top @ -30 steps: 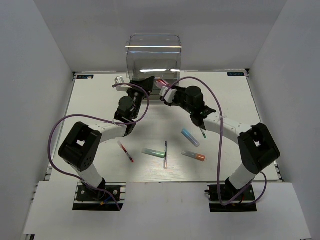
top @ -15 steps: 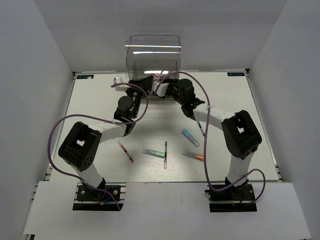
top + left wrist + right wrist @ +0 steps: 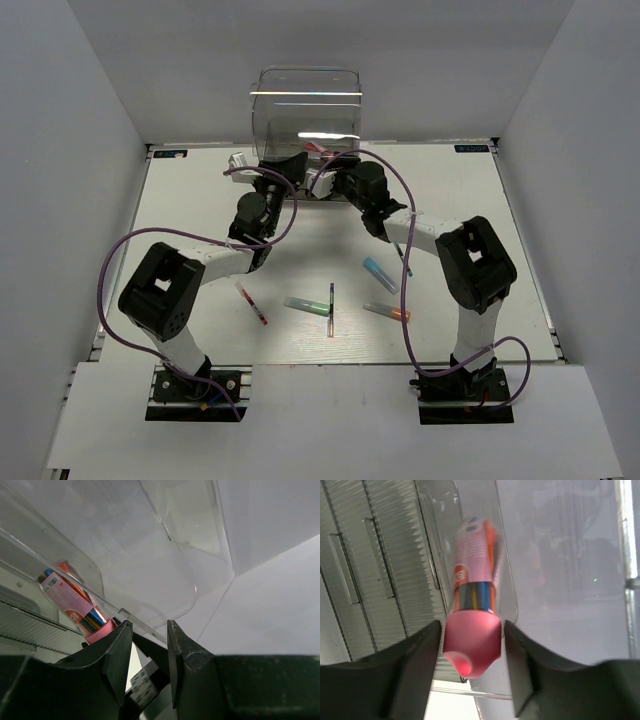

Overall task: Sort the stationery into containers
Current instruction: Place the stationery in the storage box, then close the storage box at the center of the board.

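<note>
A close view past the right end effector (image 3: 472,627); its two dark fingers (image 3: 415,670) rise from the bottom corners, one on each side of a chunky pink tube (image 3: 472,560). The tube stands nearly upright in the frame, its rounded pink cap (image 3: 471,640) lowest, sitting snugly between the fingertips; above the cap a clear band shows thin coloured sticks inside, blue, yellow and orange; higher up is a pink label with small white print, too blurred to read. Behind the tube is the see-through wall of a clear box (image 3: 560,555); to the left, a grey ribbed panel (image 3: 375,555) with vertical ridges.
</note>
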Tool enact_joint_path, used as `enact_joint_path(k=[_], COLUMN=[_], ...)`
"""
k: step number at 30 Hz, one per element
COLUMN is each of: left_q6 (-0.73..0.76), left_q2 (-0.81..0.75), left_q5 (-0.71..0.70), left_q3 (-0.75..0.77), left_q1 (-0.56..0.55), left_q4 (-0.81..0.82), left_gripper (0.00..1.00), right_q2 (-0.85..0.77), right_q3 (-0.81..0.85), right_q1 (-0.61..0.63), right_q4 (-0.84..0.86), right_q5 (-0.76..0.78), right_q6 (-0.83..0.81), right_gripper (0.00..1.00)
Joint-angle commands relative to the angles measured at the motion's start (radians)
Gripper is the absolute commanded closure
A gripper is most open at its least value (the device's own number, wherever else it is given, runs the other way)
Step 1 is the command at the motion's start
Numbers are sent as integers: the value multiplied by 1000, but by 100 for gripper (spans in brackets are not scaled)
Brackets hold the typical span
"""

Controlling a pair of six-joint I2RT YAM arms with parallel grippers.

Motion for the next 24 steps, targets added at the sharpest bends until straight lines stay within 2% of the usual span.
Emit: enact_joint_path(k=[1,2,5,11,15,19,21,22,24], left_q6=[-6,-6,-6,-6,-6,-6,-6,-6,-15], left_q2=[-10,-10,-1,-1,-1,-1,-1,-1,-1], left_q5=[11,11,20,20,20,20,20,20,20], left_q3=[25,34,34,34,34,34,34,34,25], left_q1=[-2,-2,-2,-2,-2,-2,-2,-2,-2], left_q4=[51,51,51,51,51,51,42,42,42], left_gripper=[56,56,56,56,56,56,56,56,56], right_q2=[-63,-72,-82,-118,-174,-299,-350,-376,-410], right_q3=[-26,-43,-60,-86,-154,-229,-247,-267,-278], right_q1=[-10,-10,-16,-30,-41,-61,-62,-65,-64], right_q4=[110,113,123,112,71,-64,-178,-237,-323], right_q5=[-17,-29,-42,-80,-166,-327,-402,-416,-450], right_q6=[-16,-16,-13,4,43,86,99,111,143], right_gripper=[39,34,28,23,23,28,36,45,55])
